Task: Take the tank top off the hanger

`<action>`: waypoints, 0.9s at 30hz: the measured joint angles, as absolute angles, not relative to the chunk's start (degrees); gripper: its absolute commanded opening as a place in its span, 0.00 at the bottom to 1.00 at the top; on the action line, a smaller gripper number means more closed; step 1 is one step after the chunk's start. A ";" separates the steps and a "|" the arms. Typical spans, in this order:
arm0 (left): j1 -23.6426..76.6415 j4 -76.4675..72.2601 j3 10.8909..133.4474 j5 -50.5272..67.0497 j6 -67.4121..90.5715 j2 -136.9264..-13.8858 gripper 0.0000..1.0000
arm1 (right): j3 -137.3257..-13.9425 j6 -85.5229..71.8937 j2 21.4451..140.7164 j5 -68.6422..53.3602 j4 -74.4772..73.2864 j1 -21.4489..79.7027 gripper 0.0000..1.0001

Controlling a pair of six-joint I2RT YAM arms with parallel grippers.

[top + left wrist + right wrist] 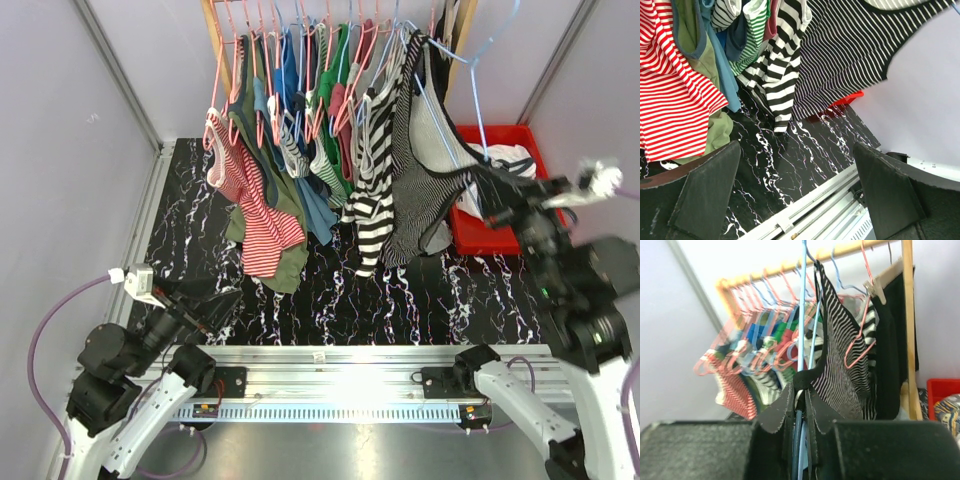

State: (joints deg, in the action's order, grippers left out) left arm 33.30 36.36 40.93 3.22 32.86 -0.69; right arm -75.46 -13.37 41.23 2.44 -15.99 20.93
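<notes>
The wooden rack along the far edge of the bench is full of hangers with striped and plain tops, all packed close together. The tank top, the one with fine black and white stripes, hangs at the right end of this row. Its upper part sits high near the rail, and one shoulder is drawn out toward the far right corner.

As I judge it, the job is not half done. The tank top is on its blue hanger, no strap looks free, and slipping it off remains to do. I cannot tell whether the hook is on the rail.

The red bin stands in the far right corner of the bench. It holds some crumpled cloth, white with dark stripes, and the tank top partly hides it.

The right hand is raised in front of the bin, its fingers pressed together on the blue wire and the black edge of the tank top. The left hand waits low at the near left corner, spread wide and holding nothing.
</notes>
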 measured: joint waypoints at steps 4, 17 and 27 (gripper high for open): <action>33.30 36.38 42.22 3.40 32.77 -0.69 0.99 | -75.31 -14.70 31.55 -0.23 -18.90 20.93 0.00; 33.30 33.69 46.06 6.98 31.75 -1.91 0.99 | -100.86 -19.05 26.92 -16.58 -29.12 20.93 0.00; 33.30 32.12 47.99 19.53 29.34 -8.86 0.99 | -78.65 -25.32 44.95 -43.57 -30.17 20.93 0.00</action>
State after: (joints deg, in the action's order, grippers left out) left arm 33.30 32.12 47.99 19.53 29.34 -8.86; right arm -78.65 -25.32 44.95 -43.57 -30.17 20.93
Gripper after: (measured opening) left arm 0.988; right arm 0.159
